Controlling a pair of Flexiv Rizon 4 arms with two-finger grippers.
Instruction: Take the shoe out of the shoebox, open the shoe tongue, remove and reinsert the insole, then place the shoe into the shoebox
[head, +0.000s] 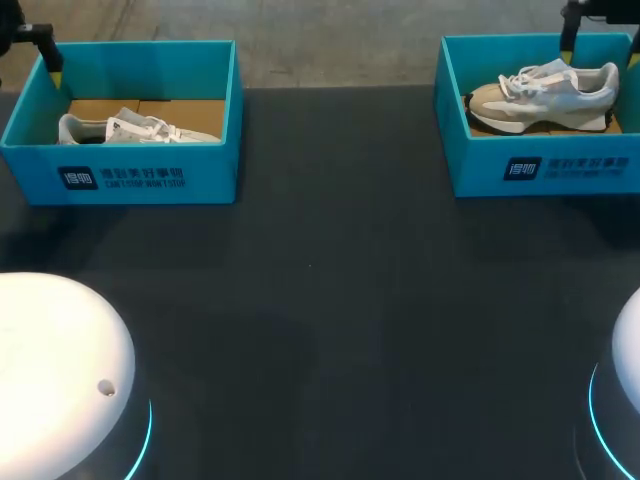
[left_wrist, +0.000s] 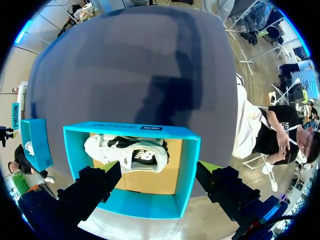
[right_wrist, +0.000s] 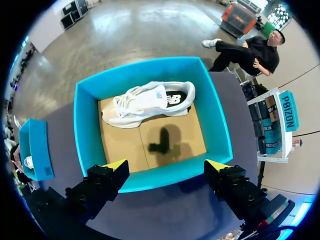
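Hovering over left shoebox, left tool spread wide, holding nothing, right tool likewise over right shoebox

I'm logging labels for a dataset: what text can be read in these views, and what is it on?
Left shoebox front wall: white logo and two lines of print, too blurred to quote.
Right shoebox front wall: the same kind of print, too blurred to quote.
Left shoe side: an emblem only, no legible wording.
Right shoe side: an emblem only, no legible wording.
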